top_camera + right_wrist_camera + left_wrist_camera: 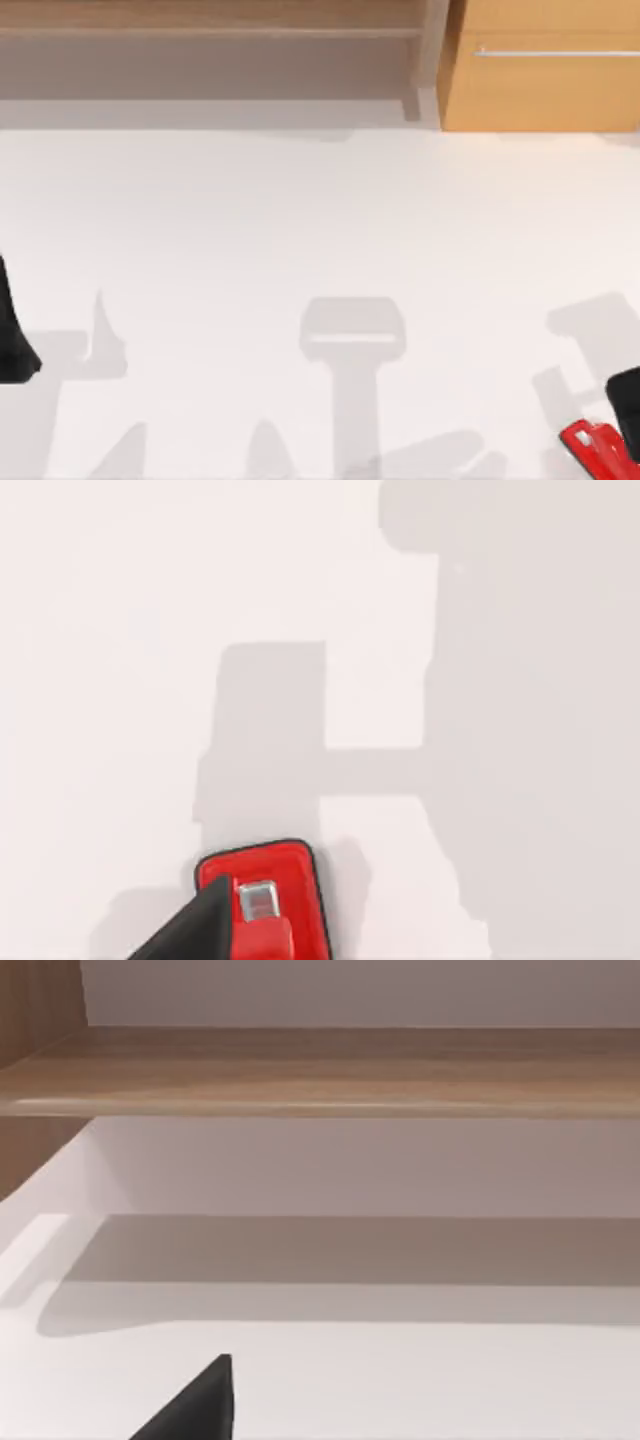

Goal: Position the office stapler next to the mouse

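Top view, taken from left to right: the left arm [12, 335] is seen as a dark shape at the left edge of the white table [320, 220], and whether the fingers of its gripper are spread or pressed together cannot be told; in the left wrist view one dark fingertip [200, 1405] is seen above the table surface, with a wooden shelf [320, 1070] beyond it. Grey shadows are cast across the middle of the table. At the far edge, a wooden cabinet [540, 65] with a metal handle is seen toward the right. In the near right corner, the office stapler [597, 447] is found, its red body lying just beside the dark right gripper [628, 395]. In the right wrist view the stapler's rounded end and a silver plate are shown, with one dark fingertip [195, 930] lying across its side; whether the stapler is pinched cannot be told.
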Controlling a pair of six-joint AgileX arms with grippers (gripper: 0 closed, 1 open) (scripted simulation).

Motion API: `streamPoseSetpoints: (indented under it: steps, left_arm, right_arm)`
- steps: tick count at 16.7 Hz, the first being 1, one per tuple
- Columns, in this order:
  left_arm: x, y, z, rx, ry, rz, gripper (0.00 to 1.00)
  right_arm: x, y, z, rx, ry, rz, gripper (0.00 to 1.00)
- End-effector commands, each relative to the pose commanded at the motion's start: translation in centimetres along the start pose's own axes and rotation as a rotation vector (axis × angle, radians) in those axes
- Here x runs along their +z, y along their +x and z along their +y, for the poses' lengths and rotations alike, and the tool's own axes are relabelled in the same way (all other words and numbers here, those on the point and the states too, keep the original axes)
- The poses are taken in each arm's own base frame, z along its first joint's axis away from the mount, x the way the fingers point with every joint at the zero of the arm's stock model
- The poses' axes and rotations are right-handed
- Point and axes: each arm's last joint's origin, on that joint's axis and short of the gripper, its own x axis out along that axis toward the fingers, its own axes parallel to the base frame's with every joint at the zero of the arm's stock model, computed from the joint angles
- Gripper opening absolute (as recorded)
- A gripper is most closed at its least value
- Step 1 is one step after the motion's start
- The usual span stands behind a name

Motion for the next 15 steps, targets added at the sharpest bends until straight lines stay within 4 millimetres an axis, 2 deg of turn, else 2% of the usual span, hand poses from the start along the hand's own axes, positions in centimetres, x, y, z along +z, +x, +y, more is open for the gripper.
streamPoseSetpoints:
  steps: [3,7,10,15]
  left_arm:
    - [0.0,0.0,0.0,0.0,0.0,0.0,1.0]
    - [0.0,0.0,0.0,0.0,0.0,0.0,1.0]
    - [0.0,0.0,0.0,0.0,0.0,0.0,1.0]
    - [0.0,0.0,0.0,0.0,0.0,0.0,1.0]
  right_arm:
    - [1.4,1.2,1.3,0.047,-0.081,0.26,1.0]
    - [3.0,2.5,2.9,0.076,-0.167,0.496,1.0]
    - [3.4,3.0,3.5,0.082,-0.195,0.563,1.0]
    - [3.4,3.0,3.4,0.081,-0.192,0.563,1.0]
